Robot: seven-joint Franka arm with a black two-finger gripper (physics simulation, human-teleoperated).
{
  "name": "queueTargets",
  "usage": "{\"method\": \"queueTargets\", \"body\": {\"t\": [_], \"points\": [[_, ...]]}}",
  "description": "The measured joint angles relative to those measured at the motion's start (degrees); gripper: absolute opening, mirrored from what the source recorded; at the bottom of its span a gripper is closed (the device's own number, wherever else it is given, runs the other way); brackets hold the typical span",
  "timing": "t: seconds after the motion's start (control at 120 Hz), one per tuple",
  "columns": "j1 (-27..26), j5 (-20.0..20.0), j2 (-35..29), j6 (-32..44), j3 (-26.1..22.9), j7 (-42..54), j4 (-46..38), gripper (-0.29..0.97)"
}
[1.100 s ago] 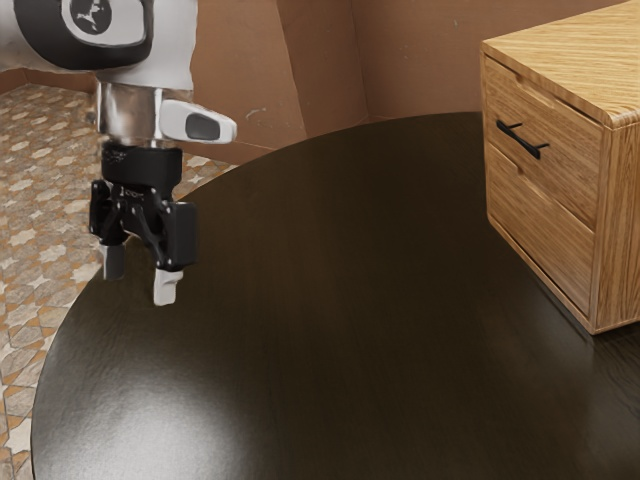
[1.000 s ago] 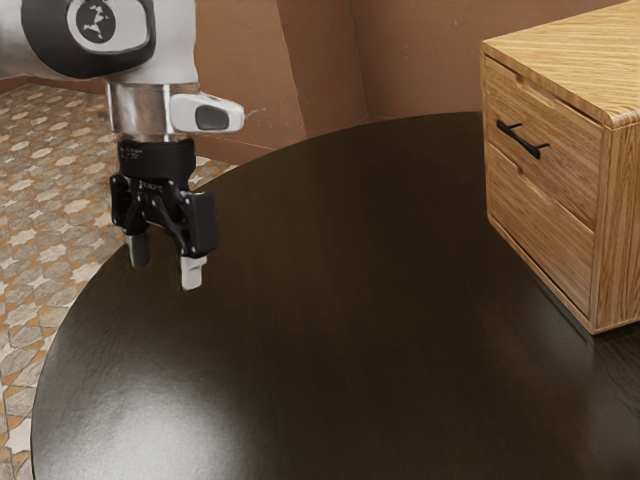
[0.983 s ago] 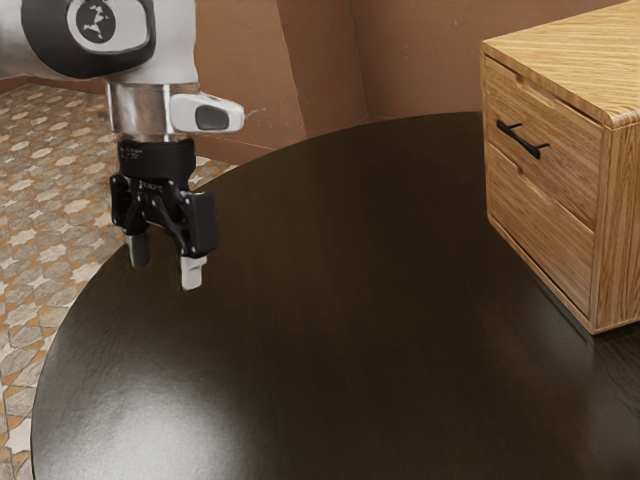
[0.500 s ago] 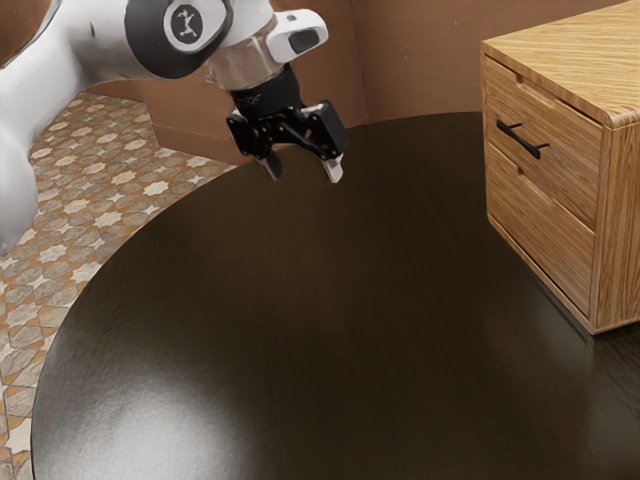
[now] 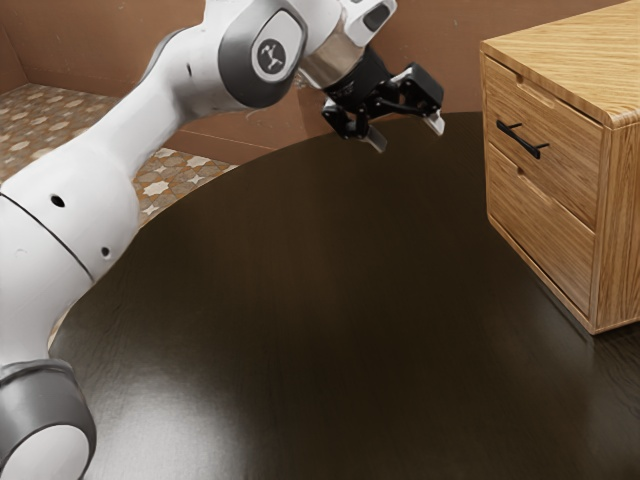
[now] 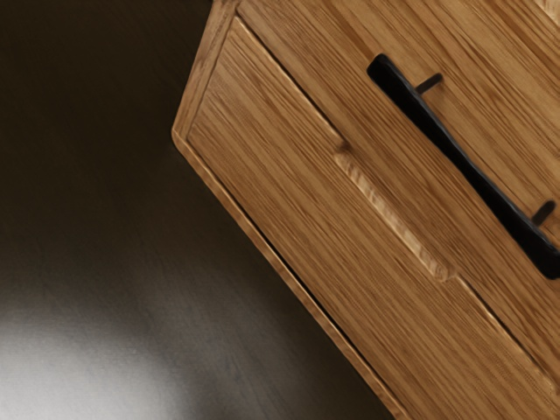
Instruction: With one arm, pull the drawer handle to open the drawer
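**Claw open in the air, short of the handle**

The round dark table [image 5: 330, 330] spreads below our claw, and none of the claw touches it. In the wrist view the same tabletop [image 6: 87, 219] lies beside the cabinet's foot, with a pale glare on it.

Our white arm [image 5: 150, 130] stretches in from the exterior view's left and carries the claw high over the far part of the table.

The wooden cabinet [image 5: 570, 60] stands on the table ahead of the claw, toward the exterior view's right, with a clear gap between the two. The wrist camera looks straight at its front [image 6: 262, 175], seen at a slant.

The top drawer [image 5: 565, 170] faces the claw. Its front [image 6: 350, 52] sits flush with the cabinet's face, so it is shut. The lower drawer [image 5: 540, 235] is beneath it, lower than the claw, and has a shallow wooden groove along its upper edge [image 6: 394, 219].

The claw [image 5: 405, 128] is tilted, with its tips slanting toward the cabinet. Its two fingers [image 5: 435, 122] stand apart and nothing lies between them.

The handle [image 5: 522, 139], a thin black bar on two short posts, is on the top drawer ahead of the fingertips, near them and untouched. In the wrist view it runs diagonally across the drawer front [image 6: 464, 171].
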Motion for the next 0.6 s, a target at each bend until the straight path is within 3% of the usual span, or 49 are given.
{"method": "queueTargets", "body": {"t": [0.233, 0.4, 0.6], "points": [[-0.2, -13.5, 5.3, 14.7, 0.2, -8.3, 0.4, 0.68], [-0.5, -16.9, 5.8, 20.7, 0.2, -11.9, -1.7, 0.68], [-1.7, -18.5, 1.2, 23.9, 0.3, -16.8, -12.6, 0.68]]}}
